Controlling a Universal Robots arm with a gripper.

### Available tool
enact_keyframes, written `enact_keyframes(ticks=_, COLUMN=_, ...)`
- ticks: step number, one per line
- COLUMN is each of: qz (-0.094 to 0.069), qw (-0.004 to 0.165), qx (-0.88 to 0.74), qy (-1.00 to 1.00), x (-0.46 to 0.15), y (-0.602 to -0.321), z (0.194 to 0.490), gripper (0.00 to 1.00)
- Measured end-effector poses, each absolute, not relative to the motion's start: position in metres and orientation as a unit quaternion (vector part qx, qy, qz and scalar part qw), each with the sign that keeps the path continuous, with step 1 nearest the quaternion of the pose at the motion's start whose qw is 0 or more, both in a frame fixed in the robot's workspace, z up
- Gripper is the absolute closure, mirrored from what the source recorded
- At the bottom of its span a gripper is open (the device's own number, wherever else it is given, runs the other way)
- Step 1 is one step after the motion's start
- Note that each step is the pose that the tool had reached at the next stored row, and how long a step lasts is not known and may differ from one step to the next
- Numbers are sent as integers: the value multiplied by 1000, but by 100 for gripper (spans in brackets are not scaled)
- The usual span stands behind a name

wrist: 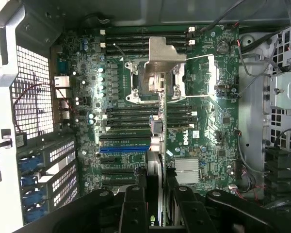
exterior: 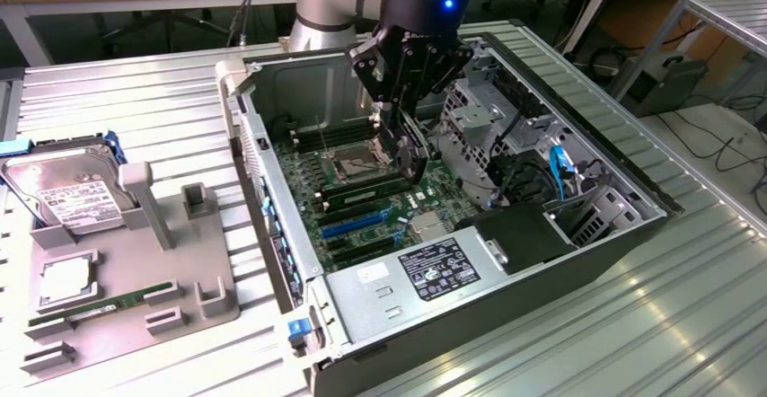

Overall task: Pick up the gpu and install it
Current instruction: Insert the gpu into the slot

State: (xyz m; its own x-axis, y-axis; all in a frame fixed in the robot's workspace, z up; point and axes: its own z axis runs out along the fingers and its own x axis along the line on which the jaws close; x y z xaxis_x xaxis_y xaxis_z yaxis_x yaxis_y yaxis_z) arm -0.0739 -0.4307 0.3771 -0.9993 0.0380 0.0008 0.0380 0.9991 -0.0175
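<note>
Gripper [exterior: 400, 136] first: in the exterior view it hangs down into the open computer case [exterior: 258, 145]. It is closed narrow on the gpu [exterior: 414, 162], which hangs edge-on just above the motherboard [exterior: 359, 213] inside the case, close to the processor socket [exterior: 357, 159]. Also inside the case I count one power supply [exterior: 437, 267] with a black label printed in white, too small for me to read, and one blue cable [exterior: 559, 165]. Outside the case, toward the exterior view's left, one grey holder tray [exterior: 132, 262] carries one hard drive [exterior: 66, 190] with a white label, one square silver chip [exterior: 66, 280] and one memory stick [exterior: 96, 310].

In the wrist view, the gripper [wrist: 155, 216] has black fingers [wrist: 135, 206] pressed on either side of the gpu [wrist: 155, 179]. The card shows as a thin edge over the motherboard [wrist: 199, 121] inside the case [wrist: 5, 97]. "DELL" is printed in white on the board. One blue slot [wrist: 125, 148] lies among the black ones.
</note>
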Motion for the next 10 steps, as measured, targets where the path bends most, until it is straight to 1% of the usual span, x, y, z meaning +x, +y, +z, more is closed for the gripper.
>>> enact_keyframes(ticks=8, qz=9, qw=1, qx=-18, qy=-1000, x=-74, y=-431, z=377, gripper=74)
enact_keyframes(ticks=10, qz=9, qw=0, qx=6, qy=-1000, x=-74, y=-431, z=377, gripper=74)
